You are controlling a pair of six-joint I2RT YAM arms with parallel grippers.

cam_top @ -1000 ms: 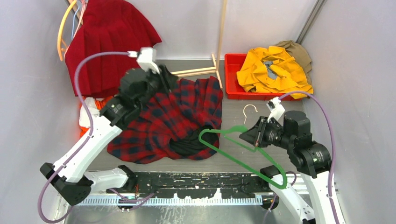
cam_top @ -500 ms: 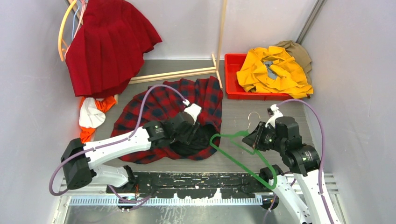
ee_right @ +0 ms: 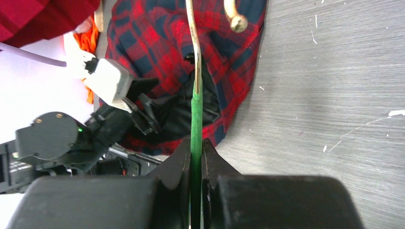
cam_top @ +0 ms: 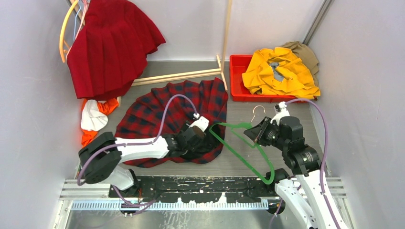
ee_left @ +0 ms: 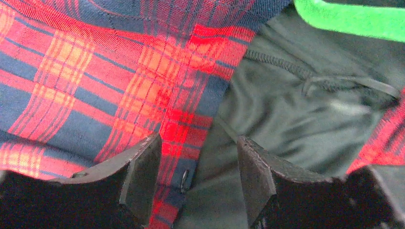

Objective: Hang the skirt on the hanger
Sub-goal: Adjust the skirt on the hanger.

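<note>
Left gripper [ee_left: 198,157] jaws apart, nothing pinched, low over plaid skirt [cam_top: 153,107], spread flat mid-table [ee_right: 325,95]. Red pleated skirt [cam_top: 110,47] hangs back-left, well apart. Right gripper [ee_right: 195,143] clamped tight on green hanger [ee_right: 196,119] neck, hanger's end over the plaid skirt's black lining [ee_left: 286,109].

Writing, top view: none readable
Writing, left wrist view: none readable
Writing, right wrist view: none readable
Labels, brands, numbers, signs: none legible on any surface
</note>
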